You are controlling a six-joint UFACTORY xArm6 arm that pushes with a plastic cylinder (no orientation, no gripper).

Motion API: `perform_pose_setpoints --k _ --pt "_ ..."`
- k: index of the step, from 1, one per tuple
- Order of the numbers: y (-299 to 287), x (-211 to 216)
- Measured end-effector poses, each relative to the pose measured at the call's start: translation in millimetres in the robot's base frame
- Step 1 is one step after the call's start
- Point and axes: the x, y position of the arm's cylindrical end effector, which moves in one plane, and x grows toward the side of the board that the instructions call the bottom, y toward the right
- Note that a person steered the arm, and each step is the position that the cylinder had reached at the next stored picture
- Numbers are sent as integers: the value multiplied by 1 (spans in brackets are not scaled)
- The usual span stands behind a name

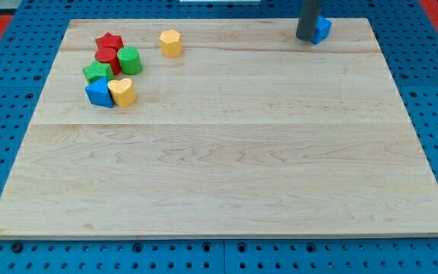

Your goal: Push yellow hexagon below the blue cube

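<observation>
While the dark rod descends from the view's top edge, my tip (306, 38) rests on the wooden counter (226, 167) near its far right corner. No jaws are fitted, so nothing is clenched, released or grasped; the rod ends plainly. The blue cube (322, 29) sits just beside my tip on the view's right, partly hidden behind the rod; whether the two touch cannot be told.

The yellow hexagon (170, 43) stands well apart from my tip, toward the view's left and at nearly the same height in the view, alone on the counter near its top edge.

Farther left of my tip, and slightly lower in the view, a cluster of blocks lies packed together: a red star (109, 42) at its top, a red cylinder (108, 58) just below it, a green cylinder (129, 60) beside that on the right, a green block (96, 72) on the cluster's left, a blue block (98, 93) at the bottom left, and a yellow heart-like block (122, 91) touching it on the right.

A blue perforated surface (6, 106) surrounds the counter.
</observation>
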Motion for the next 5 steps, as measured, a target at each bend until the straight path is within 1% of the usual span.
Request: perform_pose_setpoints --k 1,3,4,5 --pt "12 -13" --pt "20 -18" --pt "11 15" --pt "-34 49"
